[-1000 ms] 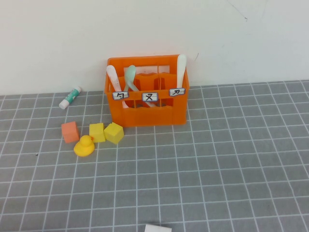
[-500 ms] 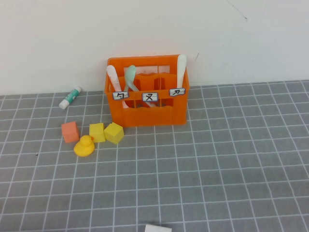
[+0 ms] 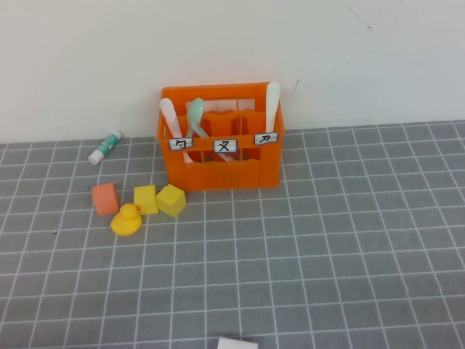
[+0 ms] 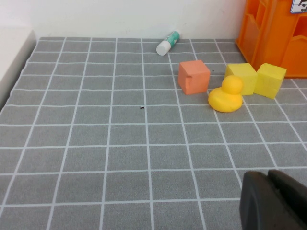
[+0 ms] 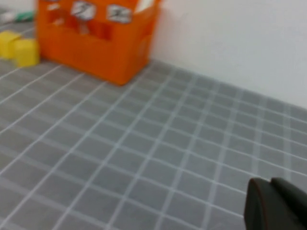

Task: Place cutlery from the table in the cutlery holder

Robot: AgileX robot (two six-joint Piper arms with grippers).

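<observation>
**Cutlery in the holder, both arms drawn back**

The holder (image 3: 221, 138) is seen standing at the far edge of the worktop (image 3: 349, 240), close against the white wall. Three pieces are seen upright in it: a pale spoon (image 3: 169, 116) in the left compartment, a mint spoon (image 3: 196, 113) just beside it, and a white knife (image 3: 272, 98) at the right end. The fork cannot be made out. No cutlery is seen lying on the worktop, so the task is judged done or nearly so.

The left gripper (image 4: 276, 201) is held low over the near left part of the worktop, its fingers closed together on nothing. The right gripper (image 5: 278, 206) is held over the near right part, fingers likewise together and empty.

If a piece should remain, it would best be taken near mid-handle and lowered vertically into a free compartment, so that the standing pieces are not knocked.

The worktop is a flat grey surface ruled with white lines. Left of the holder lie a tube (image 3: 106, 146), an orange cube (image 3: 105, 198), two yellow blocks (image 3: 160, 199) and a duck (image 3: 128, 219); these should be left alone.
</observation>
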